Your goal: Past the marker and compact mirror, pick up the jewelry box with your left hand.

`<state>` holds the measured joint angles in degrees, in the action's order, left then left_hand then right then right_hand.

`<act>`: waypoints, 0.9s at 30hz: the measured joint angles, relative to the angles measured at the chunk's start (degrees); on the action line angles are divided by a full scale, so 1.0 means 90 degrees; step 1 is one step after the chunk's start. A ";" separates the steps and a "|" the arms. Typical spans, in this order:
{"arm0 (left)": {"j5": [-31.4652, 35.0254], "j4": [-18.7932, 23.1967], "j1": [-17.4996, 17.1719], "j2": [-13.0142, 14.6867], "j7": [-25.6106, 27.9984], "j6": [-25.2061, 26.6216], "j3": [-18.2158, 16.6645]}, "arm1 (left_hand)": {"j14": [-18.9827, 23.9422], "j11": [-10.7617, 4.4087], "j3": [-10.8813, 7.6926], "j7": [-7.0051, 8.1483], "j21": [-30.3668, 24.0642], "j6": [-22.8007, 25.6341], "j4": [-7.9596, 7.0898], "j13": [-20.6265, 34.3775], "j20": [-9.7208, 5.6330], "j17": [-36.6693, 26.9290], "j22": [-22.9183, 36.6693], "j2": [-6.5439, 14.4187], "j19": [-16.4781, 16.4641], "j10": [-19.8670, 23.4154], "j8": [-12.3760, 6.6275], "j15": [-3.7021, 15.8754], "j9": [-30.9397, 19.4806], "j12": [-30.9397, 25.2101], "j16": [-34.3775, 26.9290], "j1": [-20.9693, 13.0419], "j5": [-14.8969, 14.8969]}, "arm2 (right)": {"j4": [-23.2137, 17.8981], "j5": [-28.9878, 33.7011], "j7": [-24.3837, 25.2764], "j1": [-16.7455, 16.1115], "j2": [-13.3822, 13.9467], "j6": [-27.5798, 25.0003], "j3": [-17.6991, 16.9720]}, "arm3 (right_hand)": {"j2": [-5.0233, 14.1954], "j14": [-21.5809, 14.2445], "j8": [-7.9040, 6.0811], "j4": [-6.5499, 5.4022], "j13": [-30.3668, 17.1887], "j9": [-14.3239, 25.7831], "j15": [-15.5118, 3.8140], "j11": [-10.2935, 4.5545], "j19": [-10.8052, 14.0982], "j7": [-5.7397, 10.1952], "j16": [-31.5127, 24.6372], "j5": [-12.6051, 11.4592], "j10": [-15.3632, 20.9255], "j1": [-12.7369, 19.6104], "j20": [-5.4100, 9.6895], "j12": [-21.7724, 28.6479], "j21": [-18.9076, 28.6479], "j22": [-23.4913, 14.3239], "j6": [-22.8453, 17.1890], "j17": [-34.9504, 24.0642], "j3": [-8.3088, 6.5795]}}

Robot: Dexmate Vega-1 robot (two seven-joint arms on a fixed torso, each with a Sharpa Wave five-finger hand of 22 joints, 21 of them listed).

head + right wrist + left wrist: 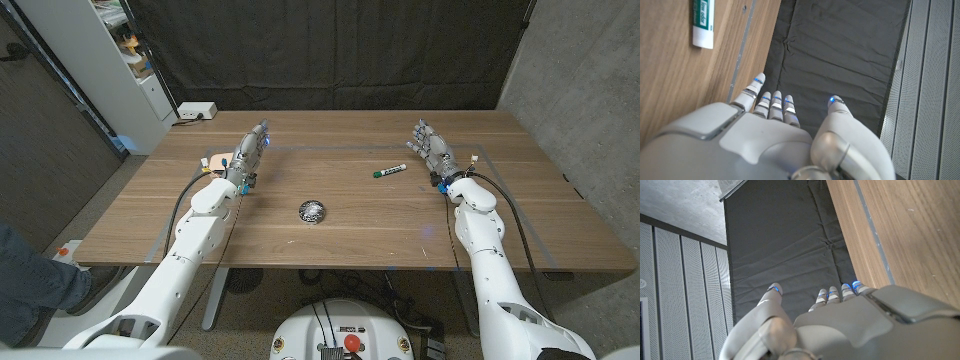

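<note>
1. The jewelry box (216,161) sat just beside the left hand (251,148), on its outer side.
2. That hand was released, fingers extended.
3. The right hand (431,147), likewise empty, stood beyond the marker (390,171); the compact mirror (312,210) lay well apart.

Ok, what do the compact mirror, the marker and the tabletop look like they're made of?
Compact mirror: probably polished metal or a faceted glossy shell, going by its bright, broken glints; too small to settle.
Marker: likely smooth plastic, with a white barrel, green print and a dark cap end.
Table: wood or wood veneer, matte, with lengthwise grain visible.
</note>
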<state>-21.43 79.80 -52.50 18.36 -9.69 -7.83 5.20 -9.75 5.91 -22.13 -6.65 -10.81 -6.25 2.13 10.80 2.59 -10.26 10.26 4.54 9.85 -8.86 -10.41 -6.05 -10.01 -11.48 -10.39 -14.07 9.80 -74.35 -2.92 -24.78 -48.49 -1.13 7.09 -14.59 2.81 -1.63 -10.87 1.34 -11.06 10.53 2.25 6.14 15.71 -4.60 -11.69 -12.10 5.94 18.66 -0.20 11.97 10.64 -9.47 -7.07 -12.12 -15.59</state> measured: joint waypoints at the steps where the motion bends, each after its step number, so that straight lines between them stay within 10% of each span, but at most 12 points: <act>1: 0.0000 0.0024 -0.0009 0.0002 0.0000 0.0000 -0.0006 | 0.0000 0.0000 0.0000 0.0000 0.0000 0.0000 0.0000 0.0000 0.0000 0.0000 0.0000 0.0008 0.0000 0.0000 0.0000 0.0000 0.0000 0.0000 0.0000 -0.0008 0.0000 | 0.0000 0.0015 -0.0014 0.0000 0.0000 0.0000 0.0000 | 0.0000 0.0000 0.0000 0.0000 0.0000 0.0000 0.0000 0.0000 0.0000 0.0000 0.0000 0.0000 0.0000 0.0000 0.0000 0.0000 0.0000 0.0000 0.0000 0.0000 0.0000; 27: 0.0206 0.0624 -0.0290 0.0168 0.0156 0.0345 -0.0141 | 0.0001 0.0000 -0.0026 0.0000 -0.0025 0.0000 0.0026 0.0000 0.0000 0.0000 -0.0001 0.0025 0.0000 0.0000 0.0000 0.0001 0.0001 0.0000 0.0000 -0.0025 0.0000 | 0.0153 0.0092 -0.0185 0.0096 -0.0090 0.0088 -0.0216 | 0.0000 0.0000 0.0000 0.0018 0.0001 -0.0001 0.0000 0.0000 0.0000 0.0000 0.0000 0.0000 -0.0001 0.0000 0.0000 0.0000 0.0000 0.0001 0.0000 0.0001 -0.0018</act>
<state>-19.58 85.41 -55.11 19.88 -8.29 -4.72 3.93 -9.74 5.91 -22.36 -6.65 -11.04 -6.25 2.36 10.79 2.59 -10.26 10.25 4.77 9.85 -8.86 -10.41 -6.04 -10.00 -11.48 -10.38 -14.29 9.80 -72.97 -2.09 -26.45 -47.62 -1.94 7.88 -16.54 2.81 -1.63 -10.87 1.50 -11.05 10.52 2.25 6.13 15.71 -4.60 -11.69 -12.10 5.94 18.66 -0.20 11.97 10.64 -9.47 -7.07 -12.11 -15.75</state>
